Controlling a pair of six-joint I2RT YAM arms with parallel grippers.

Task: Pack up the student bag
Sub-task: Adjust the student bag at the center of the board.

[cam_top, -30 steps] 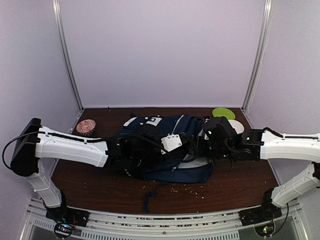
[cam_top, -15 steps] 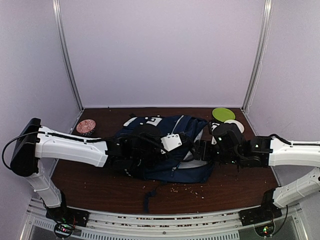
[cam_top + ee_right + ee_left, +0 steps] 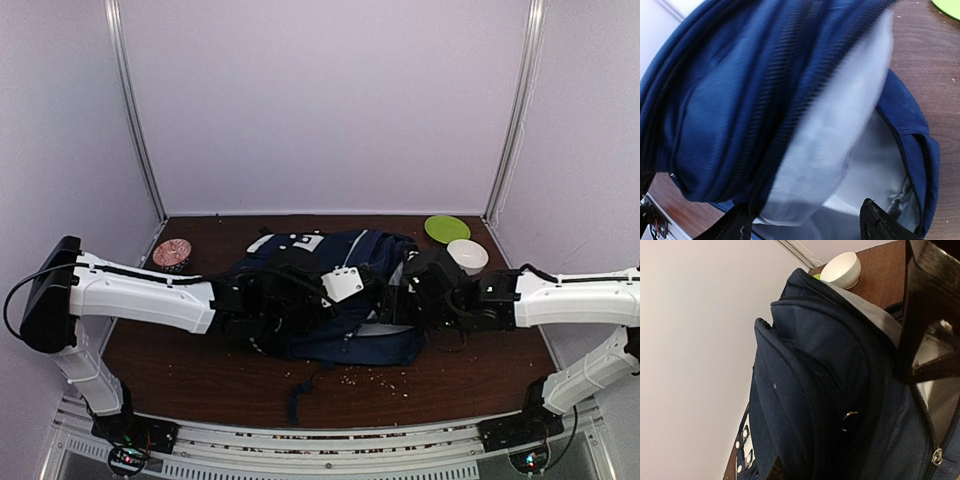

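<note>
The student bag [image 3: 330, 300], a large navy backpack with a white patch, lies in the middle of the table with its mouth facing right. My left gripper [image 3: 368, 292] sits on the bag's upper flap and seems shut on the fabric. In the left wrist view navy cloth [image 3: 815, 390] fills the middle of the frame and only one fingertip [image 3: 776, 473] shows. My right gripper [image 3: 400, 300] is open at the bag's mouth. In the right wrist view [image 3: 807, 225] its fingers are wide apart, with the light grey lining [image 3: 840, 150] hanging between them and nothing held.
A white bowl [image 3: 467, 254] and a green plate [image 3: 446, 228] stand at the back right; the bowl also shows in the left wrist view [image 3: 841, 269]. A pink round object [image 3: 172, 252] sits at the back left. Crumbs [image 3: 370, 378] lie in front of the bag.
My right gripper has moved down a little at the bag's mouth, uncovering the bowl. The left arm has not moved.
</note>
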